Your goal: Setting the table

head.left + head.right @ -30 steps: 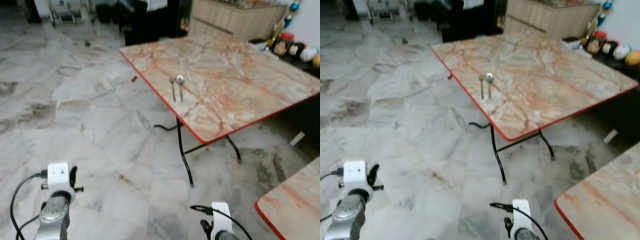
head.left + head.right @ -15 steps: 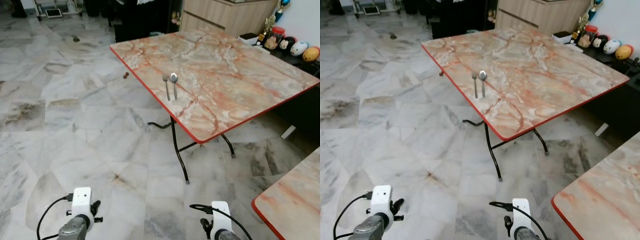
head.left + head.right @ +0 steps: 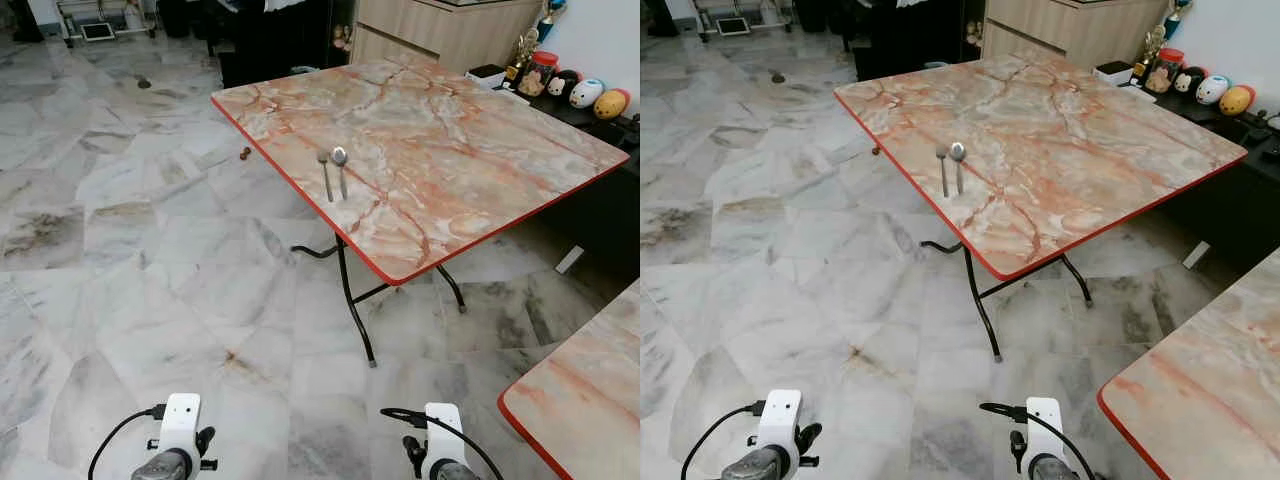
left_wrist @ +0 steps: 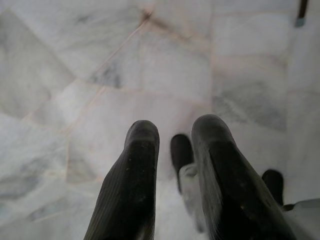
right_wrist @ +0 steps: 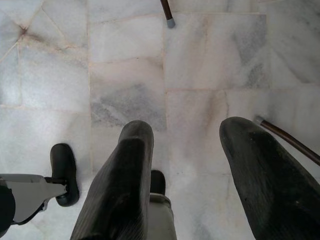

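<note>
Two silver utensils, fork (image 3: 324,174) beside spoon (image 3: 340,167), on marble-patterned red-edged table (image 3: 480,150); both grippers' fingers apart, empty.

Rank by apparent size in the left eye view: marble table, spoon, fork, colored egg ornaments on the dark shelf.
1. Marble table, by far the largest.
2. Spoon and fork, lying side by side near the table's edge; they look alike in length, so no ranking between them.
3. Egg ornaments, each looks smaller, though they sit farther away, so that is unsure.
</note>
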